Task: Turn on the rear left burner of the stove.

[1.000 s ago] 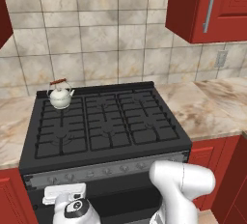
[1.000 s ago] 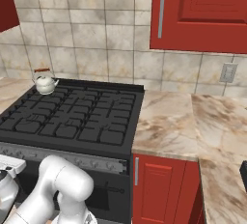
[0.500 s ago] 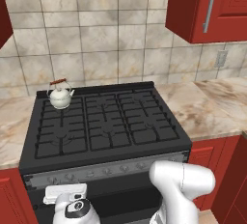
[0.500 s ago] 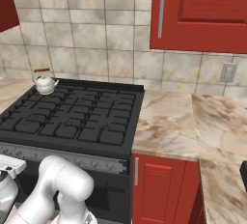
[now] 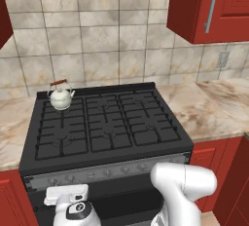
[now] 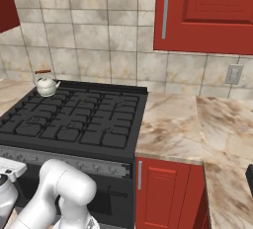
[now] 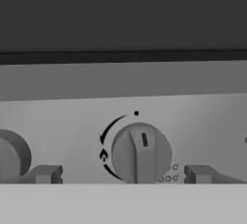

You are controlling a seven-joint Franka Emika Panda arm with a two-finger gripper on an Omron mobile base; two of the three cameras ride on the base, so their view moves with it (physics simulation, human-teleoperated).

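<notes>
Gripper [image 7: 123, 174] fingers spread wide, flanking a round grey knob [image 7: 141, 153] with a raised ridge at 12 o'clock, untouched. Matte black stove [image 5: 104, 122] with grid grates; rear left burner [image 5: 62, 106] at 10 o'clock, under a shiny white kettle [image 5: 61, 97].

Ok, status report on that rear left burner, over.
Gripper open, fingertips either side of a grey knob on the stove front. Knob pointer upright. Kettle sits on the rear left burner.
</notes>
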